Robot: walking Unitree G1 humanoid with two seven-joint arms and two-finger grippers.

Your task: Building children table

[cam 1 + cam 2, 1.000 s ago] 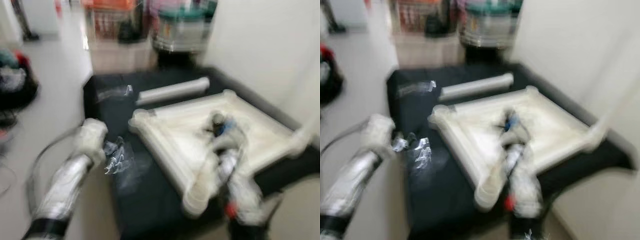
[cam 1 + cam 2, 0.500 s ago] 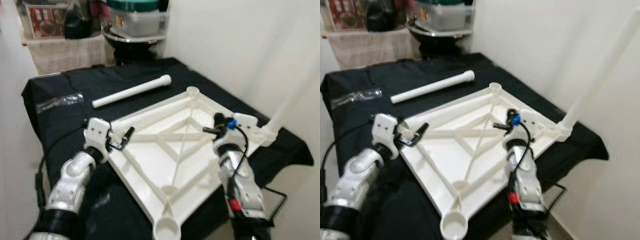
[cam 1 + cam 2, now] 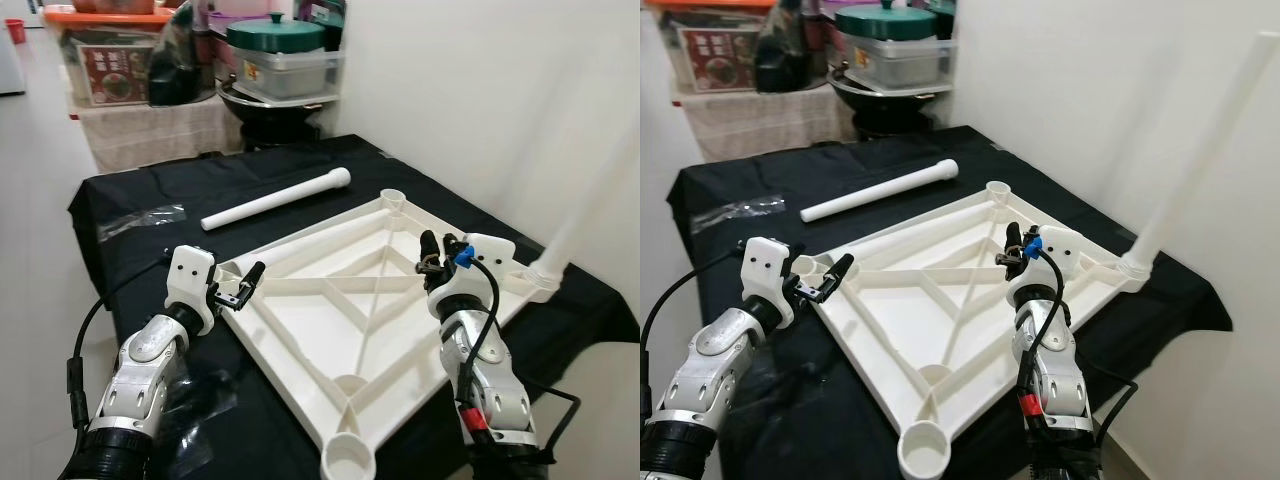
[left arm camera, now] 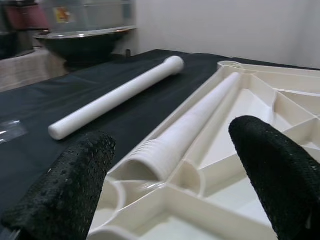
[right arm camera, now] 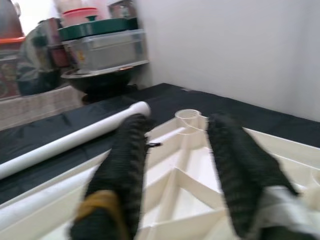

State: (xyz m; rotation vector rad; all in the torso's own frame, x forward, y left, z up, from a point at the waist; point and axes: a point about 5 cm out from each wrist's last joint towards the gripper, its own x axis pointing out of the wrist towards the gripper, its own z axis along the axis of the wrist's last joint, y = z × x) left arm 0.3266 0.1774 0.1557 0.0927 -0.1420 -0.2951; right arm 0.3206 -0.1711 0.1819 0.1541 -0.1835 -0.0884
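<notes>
Upturned white tabletop on black cloth. Left gripper released, fingers spread either side of a leg lying in the frame at its near corner. Right gripper unclenched above the far edge, a fitted leg just beyond. Loose leg well past both.

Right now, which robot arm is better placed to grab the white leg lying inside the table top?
Probably the left. The left gripper is open at the table top's near-left corner, and its wrist view looks straight along that table leg. The right gripper hovers over the far side, away from it.
</notes>
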